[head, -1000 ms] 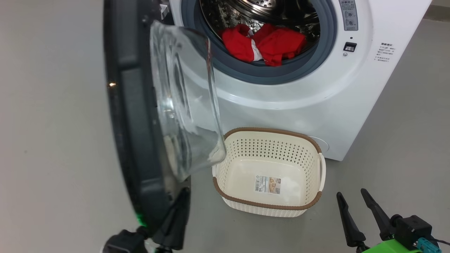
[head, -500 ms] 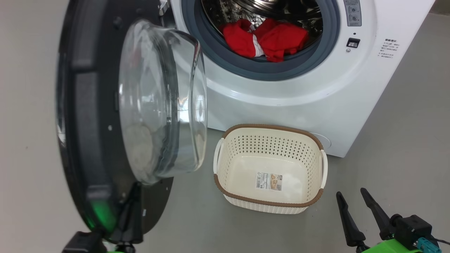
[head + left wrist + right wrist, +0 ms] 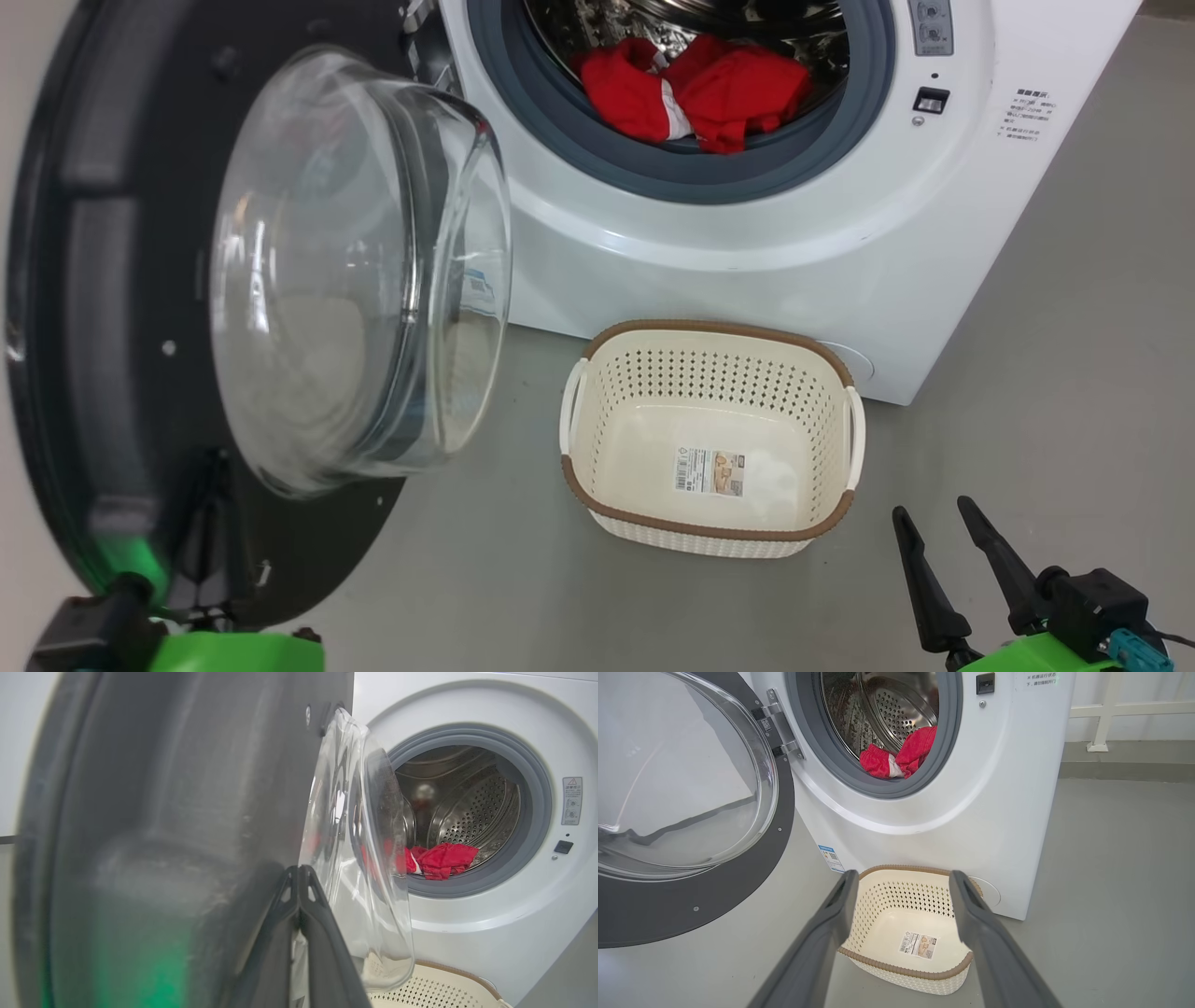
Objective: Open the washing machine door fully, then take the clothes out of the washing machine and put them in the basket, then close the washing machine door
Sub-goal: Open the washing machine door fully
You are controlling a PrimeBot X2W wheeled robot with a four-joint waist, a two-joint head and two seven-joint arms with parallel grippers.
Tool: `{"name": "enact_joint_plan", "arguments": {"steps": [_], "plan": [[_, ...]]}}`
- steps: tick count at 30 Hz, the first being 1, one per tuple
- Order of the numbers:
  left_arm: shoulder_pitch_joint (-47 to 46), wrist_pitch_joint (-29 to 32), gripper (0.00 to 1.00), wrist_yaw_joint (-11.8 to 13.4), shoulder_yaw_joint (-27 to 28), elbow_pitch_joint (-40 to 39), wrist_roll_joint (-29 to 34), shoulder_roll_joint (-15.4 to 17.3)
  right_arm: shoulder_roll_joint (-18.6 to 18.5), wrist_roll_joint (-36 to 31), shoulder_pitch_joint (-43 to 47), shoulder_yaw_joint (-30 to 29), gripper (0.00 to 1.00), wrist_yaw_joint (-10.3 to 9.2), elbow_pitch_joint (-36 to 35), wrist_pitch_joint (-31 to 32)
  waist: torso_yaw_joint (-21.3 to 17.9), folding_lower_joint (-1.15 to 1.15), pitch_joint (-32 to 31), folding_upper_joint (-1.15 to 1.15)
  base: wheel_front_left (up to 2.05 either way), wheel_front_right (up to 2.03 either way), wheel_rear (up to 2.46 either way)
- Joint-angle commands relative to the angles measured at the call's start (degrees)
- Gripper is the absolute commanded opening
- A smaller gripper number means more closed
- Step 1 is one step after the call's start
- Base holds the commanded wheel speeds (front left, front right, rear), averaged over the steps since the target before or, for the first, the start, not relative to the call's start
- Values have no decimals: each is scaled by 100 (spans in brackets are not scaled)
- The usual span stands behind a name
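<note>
Two grippers are there; how do their fingers stand?

— The left gripper (image 3: 299, 871) has its fingers pressed together with nothing between them. They lie over the dark inner face of the washing machine door (image 3: 112, 327), low on it and just beside the glass bowl (image 3: 345, 271). Whether they touch the door cannot be told.

And the other one?

— The right gripper (image 3: 932, 509) hangs over the grey floor (image 3: 1074, 373) at the lower right of the head view. Its fingers are spread wide and hold nothing. It is to the right of the basket (image 3: 709, 534) and apart from it.

Where is the door?

— It stands swung well out to the left of the washing machine (image 3: 747, 261) on its hinge, and its inner side with the bulging bowl faces the head camera.

And the clothes (image 3: 691, 98)?

— They lie in a red heap with a strip of white, at the bottom front of the steel drum (image 3: 896, 704), against the grey-blue rubber ring (image 3: 579, 131).

And the basket?

— It stands upright on the floor close before the machine, below the round opening, with a label sticker (image 3: 709, 469) on its bottom.
</note>
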Motion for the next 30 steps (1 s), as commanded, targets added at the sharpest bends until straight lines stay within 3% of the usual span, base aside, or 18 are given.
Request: {"name": "enact_joint_plan", "arguments": {"steps": [1,17,30], "plan": [[-213,-35,0,38,330,-78,47,100,-91,-85,-234,136,100,42,-152,-54,-10,0,15,0,0,0,0],[-943,-35,0,-266,1645,605,398,101,-182,-104,-395,149,100,42,-198,-54,-127,0,311,0,0,0,0],[-1681,-35,0,-441,2643,1316,638,308,-266,-111,-540,171,100,42,-223,-54,-297,0,556,0,0,0,0]]}}
